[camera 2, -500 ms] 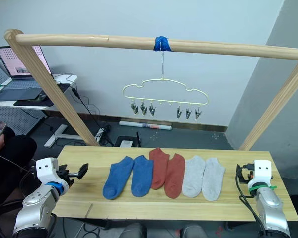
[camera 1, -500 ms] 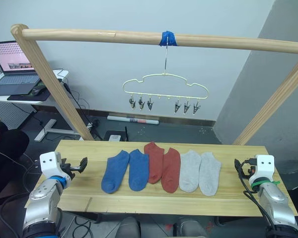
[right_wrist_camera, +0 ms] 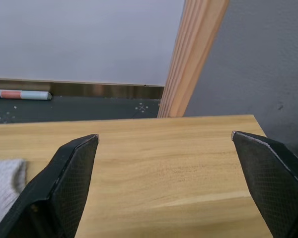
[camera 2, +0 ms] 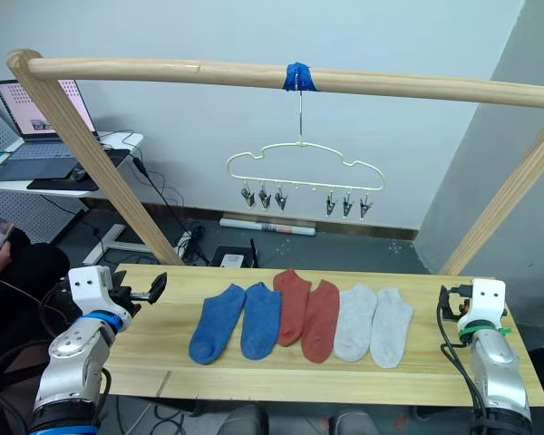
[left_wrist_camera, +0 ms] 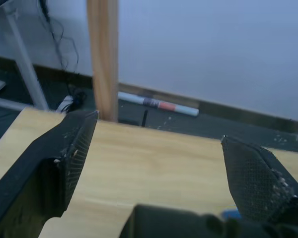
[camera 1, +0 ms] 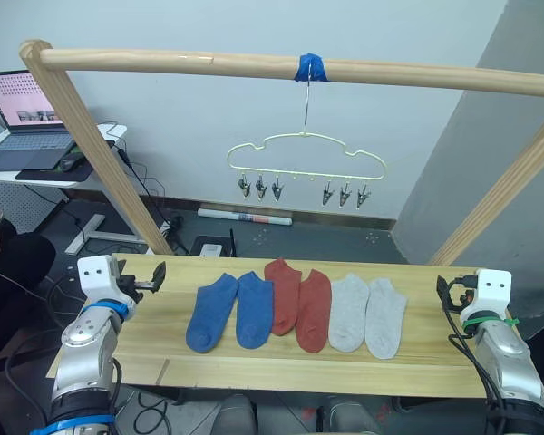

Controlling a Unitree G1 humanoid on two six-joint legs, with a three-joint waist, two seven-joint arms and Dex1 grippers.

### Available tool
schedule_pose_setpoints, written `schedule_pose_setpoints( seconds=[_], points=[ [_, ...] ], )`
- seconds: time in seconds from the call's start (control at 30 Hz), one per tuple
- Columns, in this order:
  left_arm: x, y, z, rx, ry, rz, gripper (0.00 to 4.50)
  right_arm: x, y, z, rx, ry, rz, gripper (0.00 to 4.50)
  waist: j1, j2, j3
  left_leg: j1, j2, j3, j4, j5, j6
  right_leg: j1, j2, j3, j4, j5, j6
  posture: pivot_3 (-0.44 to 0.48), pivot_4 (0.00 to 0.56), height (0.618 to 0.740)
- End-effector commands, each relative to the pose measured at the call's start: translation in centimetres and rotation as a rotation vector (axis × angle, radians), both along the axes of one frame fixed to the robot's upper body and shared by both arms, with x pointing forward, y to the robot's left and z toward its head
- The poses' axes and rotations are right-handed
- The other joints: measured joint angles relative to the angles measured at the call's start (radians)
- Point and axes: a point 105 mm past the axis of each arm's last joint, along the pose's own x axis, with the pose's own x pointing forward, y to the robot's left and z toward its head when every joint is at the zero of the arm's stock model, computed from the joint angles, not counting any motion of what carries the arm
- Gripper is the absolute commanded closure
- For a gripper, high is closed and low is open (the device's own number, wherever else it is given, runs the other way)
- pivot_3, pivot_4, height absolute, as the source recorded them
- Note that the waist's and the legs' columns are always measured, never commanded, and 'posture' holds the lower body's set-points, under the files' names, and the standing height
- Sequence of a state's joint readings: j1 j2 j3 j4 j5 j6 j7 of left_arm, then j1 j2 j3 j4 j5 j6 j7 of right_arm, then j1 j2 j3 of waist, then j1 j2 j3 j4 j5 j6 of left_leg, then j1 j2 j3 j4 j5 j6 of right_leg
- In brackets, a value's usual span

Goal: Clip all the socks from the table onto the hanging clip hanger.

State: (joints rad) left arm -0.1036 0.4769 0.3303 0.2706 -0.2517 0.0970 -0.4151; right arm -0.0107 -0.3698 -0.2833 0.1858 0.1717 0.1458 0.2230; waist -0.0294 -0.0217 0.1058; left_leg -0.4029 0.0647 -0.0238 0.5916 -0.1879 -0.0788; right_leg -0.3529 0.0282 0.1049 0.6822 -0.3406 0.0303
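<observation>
Socks lie in a row across the middle of the table (camera 1: 426, 362), toes toward the robot: the two blue socks (camera 1: 228, 311) at the 9 o'clock end of the row, the two rust red socks (camera 1: 299, 306) in the centre, the two light grey socks (camera 1: 368, 313) at the 3 o'clock end, each pair lying side by side with edges touching or nearly so, and the inner blue sock touching the neighbouring red one. The clip hanger (camera 1: 306, 161) hangs at 12 o'clock above the row, its metal hook held by blue tape (camera 1: 307, 68) on the wooden rail (camera 1: 163, 63), and its small metal clips (camera 1: 260, 187) in two groups of three carry nothing. The left tool (camera 1: 152, 280) sits over the table's 9 o'clock edge, well apart from the blue socks; its two black fingers (left_wrist_camera: 64, 153) stand wide apart with only bare planks between them. The right tool (right_wrist_camera: 169, 178) is at the table's 3 o'clock edge, near the grey pair but not touching it, its fingers likewise spread wide over bare wood, with the edge of a grey sock just visible beside one finger. A laptop (camera 1: 23, 113) stands on a white desk at about 10 o'clock, beyond the table.
</observation>
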Motion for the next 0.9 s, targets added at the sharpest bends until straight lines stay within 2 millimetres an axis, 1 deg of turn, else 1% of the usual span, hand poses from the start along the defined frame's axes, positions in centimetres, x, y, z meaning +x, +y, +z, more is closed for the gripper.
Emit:
schedule_pose_setpoints(
  seconds=[0.03, 0.07, 0.1, 0.13, 0.17, 0.23, 0.27, 0.3, 0.33, 0.37, 0.43, 0.53, 0.63, 0.67, 0.7, 0.8, 0.9],
  points=[
    [1.5, -4.2, 5.2, -0.013, -0.148, -0.205, 0.02, 1.1, 6.7, 4.1, 0.045, -0.073, 0.389, 0.00, -0.004, 0.001, 0.003, 0.000, 0.000, 0.000, 0.000, 0.000, 0.000, 0.000, 0.000, 0.000, 0.000, 0.000, 0.000, 0.021, 0.111, 0.740],
    [1.6, -4.9, 5.8, -0.019, -0.153, -0.241, 0.02, 0.8, 8.5, 4.6, 0.061, -0.072, 0.479, 0.00, -0.004, 0.002, 0.004, 0.000, 0.000, 0.000, 0.000, 0.000, 0.000, 0.000, 0.000, 0.000, 0.000, 0.000, 0.000, 0.015, 0.112, 0.740],
    [1.8, -5.6, 6.1, -0.020, -0.156, -0.266, 0.02, 0.5, 9.7, 5.2, 0.081, -0.071, 0.554, 0.00, -0.004, 0.003, 0.005, 0.000, 0.000, 0.000, 0.001, 0.000, 0.000, 0.000, 0.000, 0.000, 0.000, 0.000, 0.000, 0.015, 0.112, 0.740],
    [1.9, -6.0, 6.3, -0.020, -0.156, -0.278, 0.02, 0.4, 10.4, 5.5, 0.094, -0.067, 0.594, 0.00, -0.004, 0.003, 0.005, 0.001, 0.000, 0.000, 0.001, 0.000, 0.000, 0.001, 0.000, 0.000, 0.000, 0.000, 0.001, 0.015, 0.112, 0.740],
    [1.9, -5.9, 6.4, -0.020, -0.154, -0.281, 0.02, 0.2, 10.9, 5.6, 0.102, -0.065, 0.613, 0.00, -0.004, 0.003, 0.005, 0.002, 0.000, -0.001, 0.001, 0.000, 0.000, 0.003, 0.000, 0.000, 0.000, 0.000, 0.001, 0.007, 0.117, 0.740],
    [2.5, -6.6, 7.0, -0.034, -0.170, -0.290, 0.02, -0.1, 12.2, 6.2, 0.141, -0.051, 0.690, 0.00, -0.004, 0.002, 0.005, 0.002, 0.000, -0.001, 0.001, 0.000, 0.000, 0.003, 0.001, 0.000, 0.000, 0.000, 0.001, 0.007, 0.117, 0.740],
    [2.5, -6.3, 7.2, -0.037, -0.173, -0.289, 0.02, -0.3, 13.0, 6.3, 0.153, -0.048, 0.714, 0.00, -0.004, 0.000, 0.010, 0.002, 0.000, -0.001, 0.001, 0.000, 0.000, 0.003, 0.001, 0.000, 0.000, 0.000, 0.001, -0.016, 0.127, 0.740],
    [2.5, -6.1, 7.3, -0.039, -0.174, -0.289, 0.02, -0.5, 13.5, 6.5, 0.160, -0.045, 0.726, 0.00, -0.004, -0.001, 0.013, 0.002, 0.000, -0.001, 0.001, 0.000, 0.000, 0.003, 0.001, 0.000, 0.000, 0.000, 0.001, -0.016, 0.127, 0.740],
    [3.2, -6.8, 7.8, -0.041, -0.194, -0.312, 0.02, -0.5, 15.2, 7.6, 0.186, -0.067, 0.807, 0.00, -0.005, -0.001, 0.016, 0.002, 0.000, -0.001, 0.001, 0.000, 0.000, 0.002, 0.001, 0.000, 0.000, 0.000, 0.001, -0.030, 0.134, 0.740],
    [4.3, -8.2, 8.6, -0.040, -0.232, -0.344, 0.19, -0.2, 17.2, 9.2, 0.202, -0.101, 0.906, 0.00, -0.005, -0.001, 0.022, 0.001, 0.000, -0.001, 0.001, 0.000, 0.000, 0.002, 0.001, 0.000, 0.000, 0.000, 0.001, -0.030, 0.134, 0.740],
    [6.1, -10.4, 9.6, -0.030, -0.276, -0.398, 0.55, 0.1, 20.4, 11.6, 0.214, -0.152, 1.047, 0.00, -0.005, -0.001, 0.034, 0.000, 0.000, -0.002, 0.003, 0.001, 0.000, 0.001, 0.002, -0.001, 0.001, 0.001, 0.001, -0.032, 0.138, 0.740],
    [7.8, -11.7, 9.8, -0.020, -0.281, -0.434, 1.48, 1.0, 23.0, 13.1, 0.244, -0.195, 1.100, 0.00, -0.007, -0.003, 0.037, -0.002, 0.000, -0.003, 0.007, 0.002, 0.002, 0.000, 0.002, -0.002, 0.001, 0.005, 0.003, -0.034, 0.139, 0.740],
    [8.4, -12.4, 9.8, -0.004, -0.288, -0.465, 1.48, 1.4, 24.0, 13.6, 0.258, -0.206, 1.110, 0.00, -0.006, -0.004, 0.036, -0.006, 0.000, -0.003, 0.007, 0.002, 0.002, -0.001, 0.002, -0.002, -0.002, 0.005, 0.004, -0.031, 0.139, 0.740],
    [8.5, -12.6, 9.8, -0.003, -0.294, -0.468, 1.48, 1.7, 24.3, 13.7, 0.257, -0.213, 1.107, 0.00, -0.005, -0.004, 0.036, -0.008, 0.000, -0.003, 0.008, 0.001, 0.002, -0.002, 0.001, -0.002, -0.002, 0.006, 0.001, -0.031, 0.139, 0.740],
    [8.6, -12.7, 9.8, -0.004, -0.299, -0.469, 1.48, 1.8, 24.4, 13.8, 0.256, -0.218, 1.104, 0.00, -0.004, -0.004, 0.036, -0.012, 0.000, -0.002, 0.008, 0.001, 0.001, -0.006, 0.001, -0.003, -0.001, 0.006, 0.001, -0.032, 0.138, 0.740],
    [8.8, -13.4, 9.9, -0.009, -0.318, -0.478, 1.48, 2.3, 25.3, 14.3, 0.250, -0.242, 1.109, 0.00, -0.003, -0.004, 0.036, -0.029, 0.001, -0.004, 0.011, 0.002, 0.000, -0.024, 0.001, -0.006, 0.005, 0.006, 0.001, -0.031, 0.138, 0.740],
    [9.0, -13.8, 10.1, -0.006, -0.337, -0.476, 1.48, 2.8, 25.5, 14.7, 0.253, -0.254, 1.100, 0.00, -0.002, -0.004, 0.037, -0.032, 0.001, -0.003, 0.016, 0.001, 0.001, -0.026, 0.001, -0.007, 0.011, 0.005, 0.003, -0.036, 0.141, 0.740]
  ],
)
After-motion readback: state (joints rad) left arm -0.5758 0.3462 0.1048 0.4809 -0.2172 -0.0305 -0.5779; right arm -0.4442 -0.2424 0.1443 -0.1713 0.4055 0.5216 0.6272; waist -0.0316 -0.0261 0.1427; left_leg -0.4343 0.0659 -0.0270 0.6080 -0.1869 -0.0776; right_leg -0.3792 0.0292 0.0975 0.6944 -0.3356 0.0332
